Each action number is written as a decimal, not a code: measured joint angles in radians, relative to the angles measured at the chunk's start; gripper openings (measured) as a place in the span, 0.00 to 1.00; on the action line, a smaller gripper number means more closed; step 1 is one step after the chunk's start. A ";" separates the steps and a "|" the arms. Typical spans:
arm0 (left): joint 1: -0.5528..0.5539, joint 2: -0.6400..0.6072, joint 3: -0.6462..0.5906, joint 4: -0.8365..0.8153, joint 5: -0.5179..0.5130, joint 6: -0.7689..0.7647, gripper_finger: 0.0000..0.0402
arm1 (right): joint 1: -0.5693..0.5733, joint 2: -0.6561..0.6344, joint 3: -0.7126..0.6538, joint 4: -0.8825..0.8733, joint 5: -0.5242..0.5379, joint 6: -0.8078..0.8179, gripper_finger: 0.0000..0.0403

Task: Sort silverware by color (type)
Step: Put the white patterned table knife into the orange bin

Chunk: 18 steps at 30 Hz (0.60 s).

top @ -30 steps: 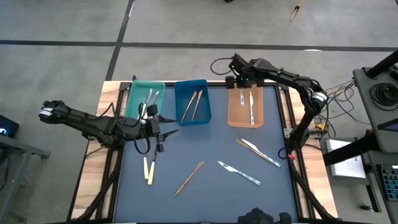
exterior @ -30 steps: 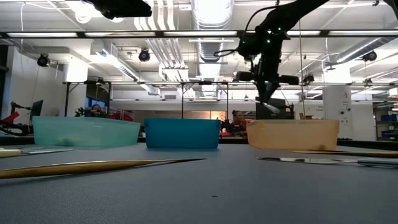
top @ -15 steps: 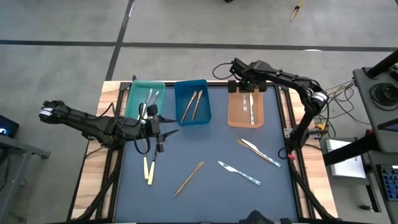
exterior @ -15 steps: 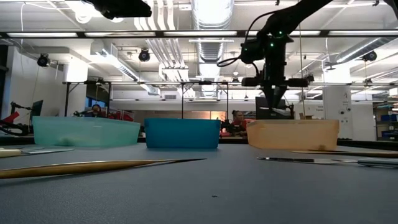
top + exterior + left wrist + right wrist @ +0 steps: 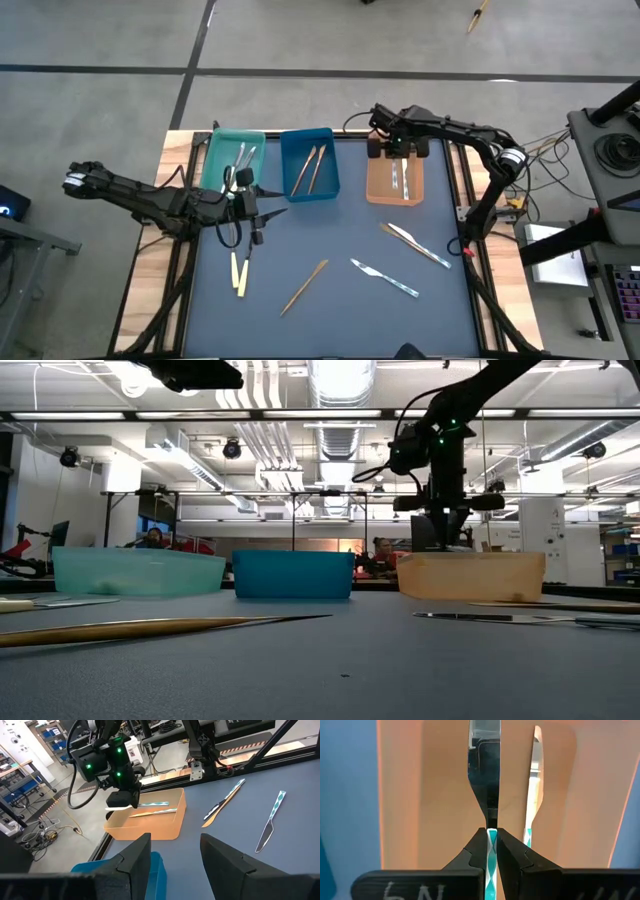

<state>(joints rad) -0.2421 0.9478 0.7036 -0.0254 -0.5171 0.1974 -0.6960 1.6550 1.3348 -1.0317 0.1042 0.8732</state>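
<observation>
The right gripper point(image 5: 491, 836) is hanging over the orange tray point(image 5: 379, 185) with its fingers clamped on a blue-handled knife point(image 5: 486, 785); a second knife point(image 5: 533, 785) is lying in the tray beside it. The left gripper point(image 5: 262, 212) is waiting with fingers apart near the teal tray point(image 5: 215, 160). More cutlery is lying on the mat point(image 5: 340, 310)

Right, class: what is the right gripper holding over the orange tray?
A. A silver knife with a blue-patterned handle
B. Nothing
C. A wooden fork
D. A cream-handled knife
A: in the right wrist view the right gripper is shut on the knife at its blue-patterned handle, blade out over the orange tray, where another such knife already lies.
</observation>
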 joint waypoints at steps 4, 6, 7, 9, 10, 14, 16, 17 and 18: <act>0.000 0.000 0.000 0.000 0.000 0.000 0.38 | 0.003 0.000 -0.025 0.012 0.000 0.003 0.04; 0.000 0.000 0.000 0.000 0.000 0.000 0.38 | 0.005 0.000 -0.033 0.020 0.000 0.007 0.04; 0.000 0.000 0.000 0.001 0.000 0.000 0.38 | 0.007 0.000 -0.036 0.021 0.000 0.008 0.04; 0.000 0.000 0.000 0.001 0.000 0.000 0.38 | 0.010 0.000 -0.038 0.022 0.000 0.011 0.04; 0.000 0.000 0.000 0.001 0.000 0.000 0.38 | 0.012 0.000 -0.039 0.025 0.001 0.016 0.04; 0.000 0.000 0.000 0.001 0.000 0.000 0.38 | 0.022 0.000 -0.041 0.037 0.002 0.021 0.04; 0.000 0.000 0.000 0.001 0.000 0.000 0.38 | 0.029 0.000 -0.045 0.055 0.002 0.028 0.04; 0.000 0.000 0.000 0.002 0.000 0.000 0.38 | 0.031 0.000 -0.047 0.061 0.002 0.030 0.04; 0.000 0.000 0.000 0.002 0.000 0.000 0.38 | 0.033 0.000 -0.048 0.067 0.002 0.030 0.04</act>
<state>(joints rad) -0.2420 0.9478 0.7036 -0.0238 -0.5171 0.1974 -0.6629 1.6550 1.2865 -0.9647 0.1064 0.9031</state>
